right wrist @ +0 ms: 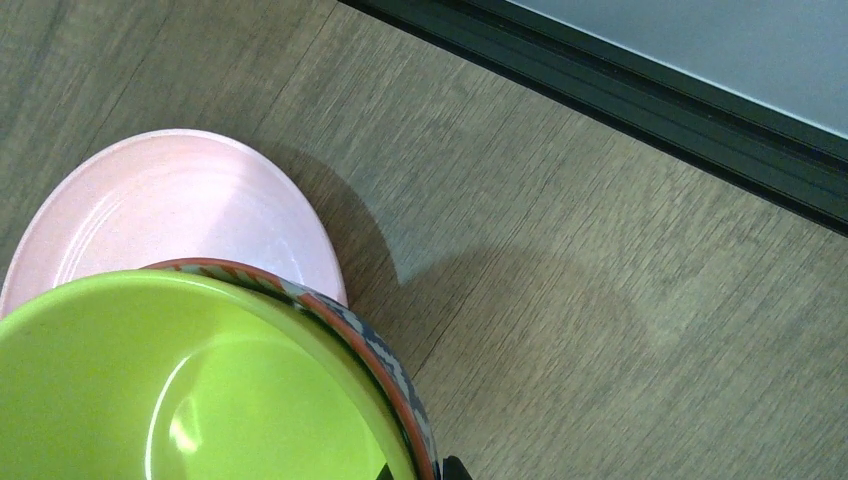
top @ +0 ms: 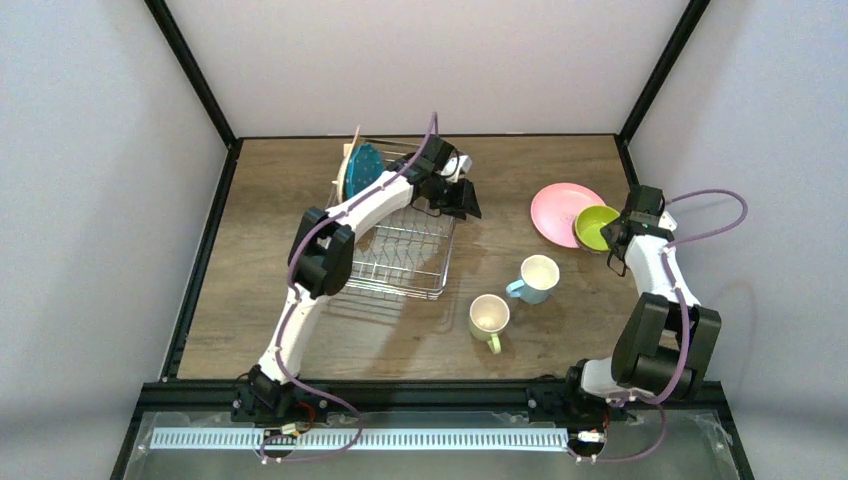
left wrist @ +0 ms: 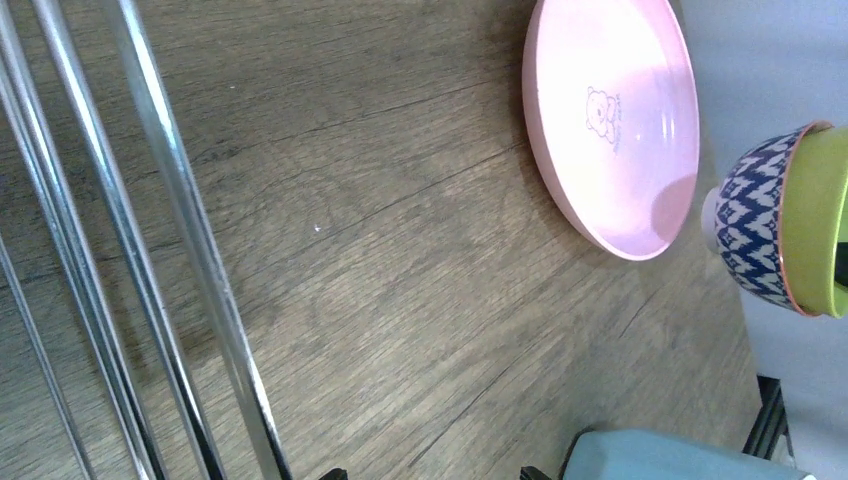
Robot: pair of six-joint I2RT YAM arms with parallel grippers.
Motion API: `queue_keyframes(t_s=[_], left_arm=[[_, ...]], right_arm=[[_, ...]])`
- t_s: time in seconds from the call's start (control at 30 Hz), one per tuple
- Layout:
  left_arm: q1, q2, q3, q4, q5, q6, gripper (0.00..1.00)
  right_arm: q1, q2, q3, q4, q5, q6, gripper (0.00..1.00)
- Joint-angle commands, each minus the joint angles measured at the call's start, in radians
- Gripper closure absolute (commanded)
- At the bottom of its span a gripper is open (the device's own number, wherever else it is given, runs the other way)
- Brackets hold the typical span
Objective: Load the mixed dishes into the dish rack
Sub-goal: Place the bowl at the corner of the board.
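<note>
My left jaws stand spread wide with nothing between them, and my right jaws are pinched on the rim of the patterned bowl (top: 594,226). My left gripper (top: 462,200) hangs over the far right corner of the dish rack (top: 400,255), a silver wire basket on the left half of the wooden table (top: 260,250). In the rack's far left corner the teal dotted plate (top: 362,168) stands on edge, with the tan plate (top: 349,152) upright just behind it. My left wrist camera looks past the rack's wires across bare wood to the pink plate (top: 558,212), which has a small bear printed on it. My right gripper (top: 612,240) grips the bowl at its right side. The lime inside faces up, and the bowl's left edge overlaps the pink plate's right rim. I cannot tell whether the bowl rests on the plate or is raised off it. Nearer my bases, between my two arms, the light-blue mug (top: 537,278) and the pale yellow-green mug (top: 489,318) stand upright on the table, near each other but apart, both outside the rack.
</note>
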Motion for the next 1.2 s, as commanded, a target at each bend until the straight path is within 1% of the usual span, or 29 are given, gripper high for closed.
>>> queue_keyframes(t_s=[0.0,0.27,0.53,0.87,0.93,1.0,1.17], left_arm=[[0.03,0.095,-0.035,-0.06,-0.022,0.009,0.0],[0.066,0.115,-0.052,-0.084,-0.048,-0.032,0.0],[0.113,0.062,-0.2,-0.01,-0.062,-0.082,0.0],[0.127,0.052,-0.211,-0.025,-0.061,-0.071,0.0],[0.13,0.053,-0.218,-0.022,-0.047,-0.073,0.0],[0.139,0.046,-0.244,0.011,0.013,-0.087,0.0],[0.143,0.022,-0.262,0.02,0.043,-0.091,0.0]], right_arm=[[-0.001,-0.035,-0.007,0.055,0.023,0.02,0.99],[-0.002,-0.028,-0.002,0.066,0.031,0.016,0.99],[-0.002,-0.019,0.005,0.064,0.037,0.015,0.99],[-0.003,-0.012,-0.008,0.07,0.039,0.023,0.99],[-0.001,-0.013,-0.011,0.073,0.039,0.024,0.99],[-0.002,-0.014,-0.015,0.075,0.039,0.028,0.99],[-0.001,-0.034,-0.056,0.09,0.037,0.049,0.99]])
